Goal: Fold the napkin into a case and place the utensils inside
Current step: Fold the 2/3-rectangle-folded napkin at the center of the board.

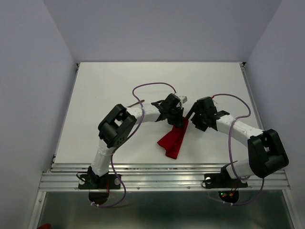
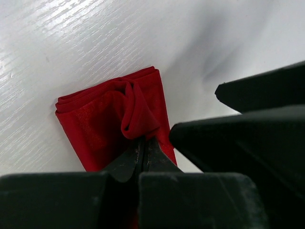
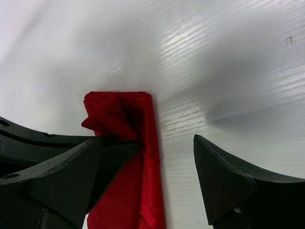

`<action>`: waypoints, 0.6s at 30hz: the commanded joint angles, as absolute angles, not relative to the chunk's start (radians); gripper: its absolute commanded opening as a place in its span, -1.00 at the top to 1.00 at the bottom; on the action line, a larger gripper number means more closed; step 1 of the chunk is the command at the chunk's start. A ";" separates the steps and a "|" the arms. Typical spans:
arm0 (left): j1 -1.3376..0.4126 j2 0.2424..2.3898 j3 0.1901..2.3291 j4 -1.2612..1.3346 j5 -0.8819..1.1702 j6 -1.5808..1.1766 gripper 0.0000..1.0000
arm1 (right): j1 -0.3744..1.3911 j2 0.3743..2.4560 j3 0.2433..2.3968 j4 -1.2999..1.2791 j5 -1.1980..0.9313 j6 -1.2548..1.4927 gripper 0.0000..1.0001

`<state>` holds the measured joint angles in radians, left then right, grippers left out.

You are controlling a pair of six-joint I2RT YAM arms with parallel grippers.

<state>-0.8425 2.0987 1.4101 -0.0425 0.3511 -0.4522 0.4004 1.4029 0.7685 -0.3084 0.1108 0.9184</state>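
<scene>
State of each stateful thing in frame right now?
bright red soft cloth napkin: folded into a narrow strip on the white table, far end puckered up.
left gripper: shut, pinching that pucker.
right gripper: open, holding nothing, jaws either side of the strip's edge.

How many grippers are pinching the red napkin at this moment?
1: the left gripper, shut on a raised fold at one end of the napkin. The right gripper stands open beside it.

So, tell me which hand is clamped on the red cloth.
The left hand, shut on a fold of the napkin; the right hand stands open, gripping nothing.
</scene>
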 commanded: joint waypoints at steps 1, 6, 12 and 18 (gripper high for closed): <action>-0.838 2.071 1.359 -0.035 0.357 -0.396 1.00 | 0.350 1.407 0.750 -0.229 0.045 0.899 -0.65; -0.836 2.077 1.356 -0.015 0.385 -0.387 1.00 | 0.339 1.425 0.758 -0.195 -0.023 0.876 -0.66; -0.833 2.080 1.356 -0.012 0.399 -0.380 1.00 | 0.330 1.473 0.781 -0.169 -0.075 0.864 -0.70; -0.831 2.082 1.356 -0.011 0.403 -0.376 1.00 | 0.330 1.560 0.802 -0.129 -0.135 0.850 -0.71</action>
<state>-0.8337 2.0937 1.3811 0.0105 0.4000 -0.4084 0.3347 1.5188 0.7700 -0.1898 -0.0784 0.8768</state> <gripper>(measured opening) 0.036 0.852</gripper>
